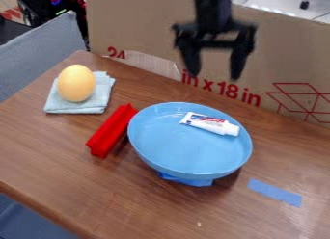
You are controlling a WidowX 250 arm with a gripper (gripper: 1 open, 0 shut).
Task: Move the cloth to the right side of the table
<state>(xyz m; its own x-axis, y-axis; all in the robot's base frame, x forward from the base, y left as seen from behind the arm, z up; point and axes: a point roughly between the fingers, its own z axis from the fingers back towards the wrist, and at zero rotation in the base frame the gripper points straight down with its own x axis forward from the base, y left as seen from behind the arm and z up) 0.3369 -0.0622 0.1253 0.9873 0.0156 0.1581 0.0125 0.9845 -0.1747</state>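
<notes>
The cloth [60, 103], a small pale blue-green folded square, lies at the left of the brown wooden table [52, 146] with a yellow-orange egg-shaped object [76, 83] resting on top of it. My gripper [211, 69] hangs in the air above the table's back middle, in front of the cardboard box, well to the right of the cloth. Its two dark fingers are spread apart with nothing between them.
A red block [111, 129] lies between the cloth and a round blue plate [168, 146] that holds a small white tube [210, 124]. A cardboard box [284, 50] with red print stands along the back. A blue tape strip [273, 193] sits at the front right.
</notes>
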